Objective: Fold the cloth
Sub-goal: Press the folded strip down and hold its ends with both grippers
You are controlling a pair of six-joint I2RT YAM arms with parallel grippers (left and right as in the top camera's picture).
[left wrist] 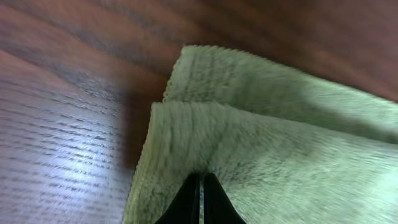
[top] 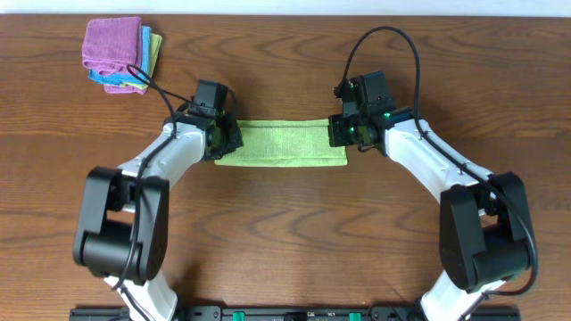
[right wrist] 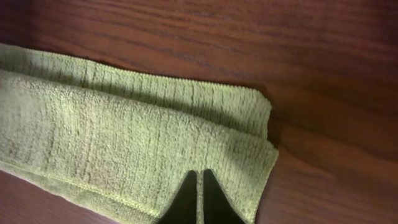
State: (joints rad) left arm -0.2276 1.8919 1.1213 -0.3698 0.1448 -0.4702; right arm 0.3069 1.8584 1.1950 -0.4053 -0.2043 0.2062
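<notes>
Cloth (top: 281, 143): folded strip, long axis spanning arm to arm; left gripper (left wrist: 202, 178) and right gripper (right wrist: 199, 173) at opposite short ends, both pressed together, hold unclear

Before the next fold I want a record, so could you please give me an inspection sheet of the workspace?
Surface: dark wooden table.
Job's things: lime-green cloth, folded into a strip between the arms.
Clutter: stack of folded cloths, purple on top, far left corner.
Grippers: left tool and right tool shut, each over one cloth end.
Cables: black cable looping above each wrist.
Surroundings: black base rail at near edge.
</notes>
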